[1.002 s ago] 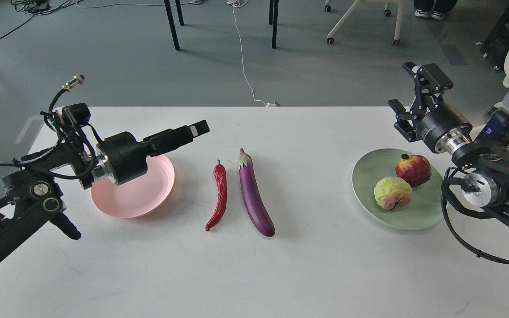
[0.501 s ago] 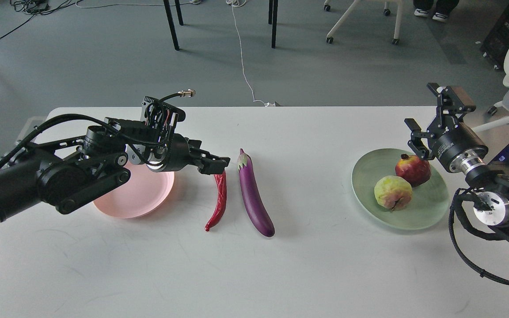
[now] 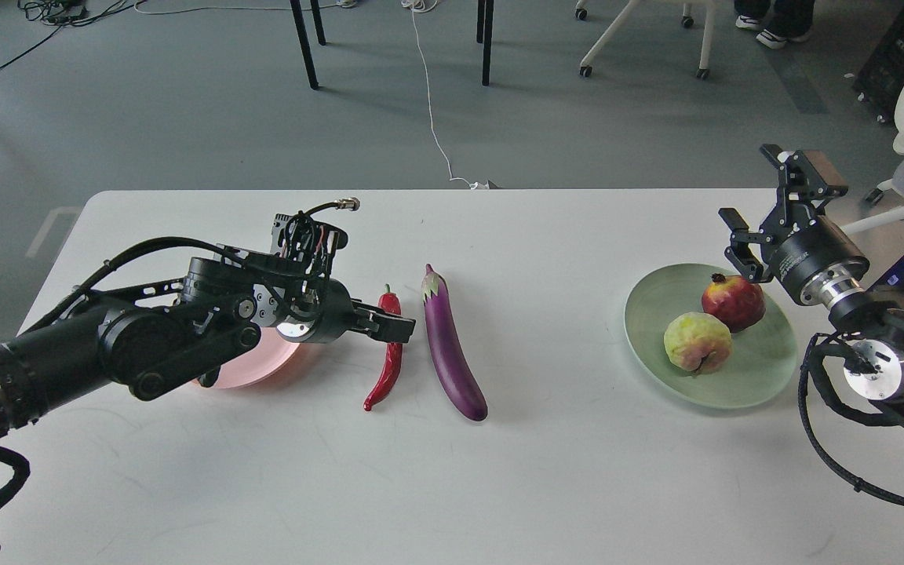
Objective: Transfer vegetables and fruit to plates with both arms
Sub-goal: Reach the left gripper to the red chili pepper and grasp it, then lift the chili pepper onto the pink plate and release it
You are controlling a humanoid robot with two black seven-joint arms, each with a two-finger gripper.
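The red chili pepper point(image 3: 386, 375) and the purple eggplant point(image 3: 449, 349) lie side by side at the table's middle. My left gripper point(image 3: 394, 326) reaches across the chili's upper half, and its fingers are too dark to tell apart. The pink plate point(image 3: 252, 375) is mostly hidden under my left arm. The pomegranate point(image 3: 734, 302) and the yellow-green fruit point(image 3: 697, 341) sit on the mint green plate point(image 3: 656, 302) at the right. My right gripper point(image 3: 770, 202) is open and empty, raised behind that plate's far right edge.
The white table point(image 3: 546, 471) has bare surface at the front and between the eggplant and the green plate. Chair and table legs point(image 3: 486, 39) and a white cable stand on the floor beyond the far edge.
My left arm swung right from over the pink plate and lowered its gripper onto the chili. My right gripper drew back to the right, away from the green plate. The produce has not moved.
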